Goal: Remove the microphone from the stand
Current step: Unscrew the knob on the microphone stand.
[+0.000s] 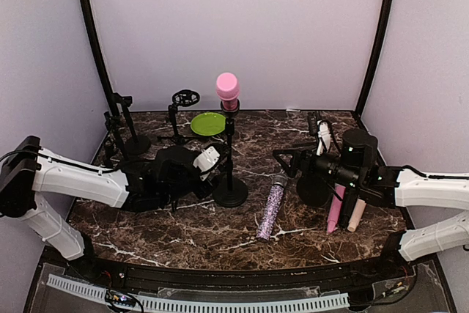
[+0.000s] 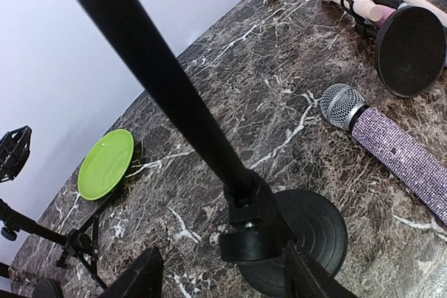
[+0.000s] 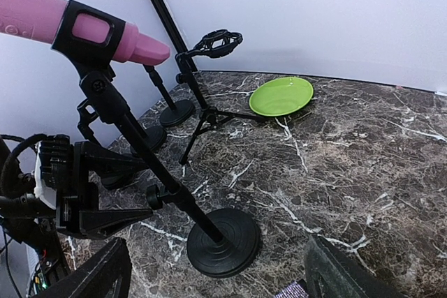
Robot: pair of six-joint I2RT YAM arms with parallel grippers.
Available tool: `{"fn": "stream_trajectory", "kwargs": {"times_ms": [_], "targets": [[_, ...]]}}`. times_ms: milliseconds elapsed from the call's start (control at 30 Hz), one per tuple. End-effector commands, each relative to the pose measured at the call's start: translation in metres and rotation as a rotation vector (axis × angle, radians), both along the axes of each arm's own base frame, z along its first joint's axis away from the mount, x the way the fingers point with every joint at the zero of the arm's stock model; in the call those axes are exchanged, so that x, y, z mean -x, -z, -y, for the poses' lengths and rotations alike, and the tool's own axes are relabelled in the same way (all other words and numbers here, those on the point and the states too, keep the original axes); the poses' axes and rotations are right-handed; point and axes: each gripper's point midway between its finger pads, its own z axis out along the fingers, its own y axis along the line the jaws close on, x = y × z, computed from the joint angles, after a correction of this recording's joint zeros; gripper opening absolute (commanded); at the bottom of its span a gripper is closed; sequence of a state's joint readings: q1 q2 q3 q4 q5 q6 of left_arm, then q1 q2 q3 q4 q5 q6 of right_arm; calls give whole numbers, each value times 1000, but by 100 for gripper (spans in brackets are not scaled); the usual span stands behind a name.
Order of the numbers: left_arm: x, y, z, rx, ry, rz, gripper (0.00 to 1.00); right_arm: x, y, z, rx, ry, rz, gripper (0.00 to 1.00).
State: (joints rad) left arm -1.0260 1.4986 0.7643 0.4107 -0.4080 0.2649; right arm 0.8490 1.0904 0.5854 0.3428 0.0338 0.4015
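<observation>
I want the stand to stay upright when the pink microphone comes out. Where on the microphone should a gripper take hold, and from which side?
Grip the pink microphone on its thick barrel just beyond the clip, coming from above with jaws across it. It lies tilted in the clip and tapers toward the tail, so it probably slides out toward the wide end.

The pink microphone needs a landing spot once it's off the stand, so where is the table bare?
Bare marble lies between the green plate and the right arm, and along the near edge left of the glitter microphone. Crowded: the back-left stands, and right of that microphone.
</observation>
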Motion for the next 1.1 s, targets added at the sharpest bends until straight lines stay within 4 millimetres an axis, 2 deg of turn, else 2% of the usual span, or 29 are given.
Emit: {"fn": "stream_trajectory", "kwargs": {"times_ms": [0, 367, 667, 1067], "targets": [[1, -14, 16, -20, 78, 61, 62, -2, -20, -4, -37, 5, 39, 87], [-3, -7, 23, -54, 85, 59, 63, -4, -20, -6, -34, 4, 37, 86], [-12, -1, 18, -84, 25, 62, 48, -5, -19, -5, -31, 9, 37, 87], [-10, -2, 15, -49, 9, 44, 31, -5, -18, -5, -28, 9, 37, 87]]}}
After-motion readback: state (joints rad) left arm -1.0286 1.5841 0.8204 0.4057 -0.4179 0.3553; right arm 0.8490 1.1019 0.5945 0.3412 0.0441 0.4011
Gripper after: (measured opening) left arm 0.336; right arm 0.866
